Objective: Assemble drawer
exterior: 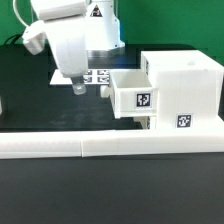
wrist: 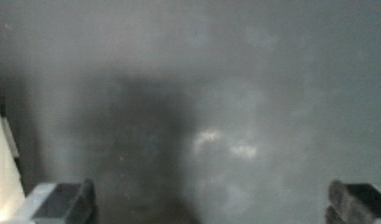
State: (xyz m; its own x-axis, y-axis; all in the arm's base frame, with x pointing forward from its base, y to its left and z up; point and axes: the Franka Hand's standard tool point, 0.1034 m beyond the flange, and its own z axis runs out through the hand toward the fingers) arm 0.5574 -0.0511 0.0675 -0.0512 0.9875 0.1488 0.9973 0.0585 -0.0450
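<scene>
1. At the exterior view's left, the gripper [exterior: 78, 86] is seen hanging just above the dark table [exterior: 40, 110], beside the marker board [exterior: 95, 76]. Its jaws are spread apart with nothing between them; this is confirmed in the wrist view, where the two fingertips [wrist: 55, 203] stand wide at the picture's edges over bare table.
2. Toward the middle, a tray [exterior: 133, 96] is seen partly pushed into the housing [exterior: 185, 88], its tagged front protruding toward the gripper. Whether a second tray is in place cannot be told.
3. At the right, the housing stands against the border bar [exterior: 110, 146].
4. The drawer is judged light, rigid and smooth, so it could slip or slide when pushed. The tray is best taken by a thin side wall or pressed flat on its front.
5. The drawer appears only in the exterior view; the finger spread is clear only in the wrist view.
</scene>
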